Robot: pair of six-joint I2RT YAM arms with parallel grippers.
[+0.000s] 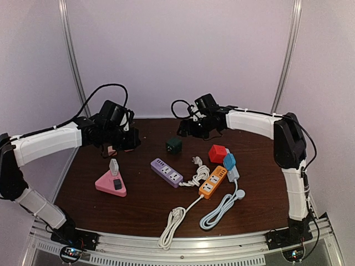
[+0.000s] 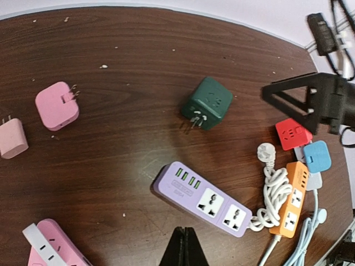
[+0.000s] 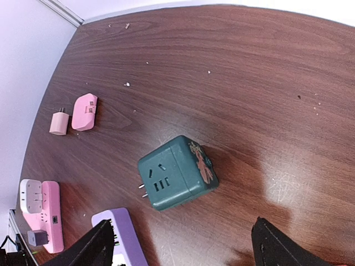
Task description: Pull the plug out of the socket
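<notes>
**Right tool** [image 3: 186, 246]: the jaws stand wide with nothing between them. It hangs over the far middle of the tabletop [image 1: 144, 208]. Its wrist view looks down on the green cube [image 3: 176, 173], which lies just ahead of the fingertips. The cube rests loose on the wood, its prongs bare and pointing roughly toward the purple strip [image 3: 130, 238] — it is in no socket. Judgement: if the cube is the plug meant, it is off.

**Left tool** [image 2: 184, 238]: closed tight and empty, held above the far left of the tabletop.

**Seated plugs:**
- A white plug [image 1: 113, 165] stands upright in the pink socket [image 1: 108, 187] at the left.
  - It lies on the near side of the left tool, toward the arm bases, and the left arm is plainly the nearer.
  - Its long axis is vertical, so I judge the pull must go straight up. The light socket is likely to lift with it unless held down.
- A blue plug [image 1: 229, 161] sits at the far end of the orange strip [image 1: 213, 184], nearer the bases than the right tool and to its right. Whether it is seated in that strip or in the pale piece beside it cannot be told.

**Surface:** dark wood grain, glossy, with pale specks scattered over it. Cords lie coiled by the strips at the near right.

**Room:** plain pale walls close behind, with two metal posts.
</notes>
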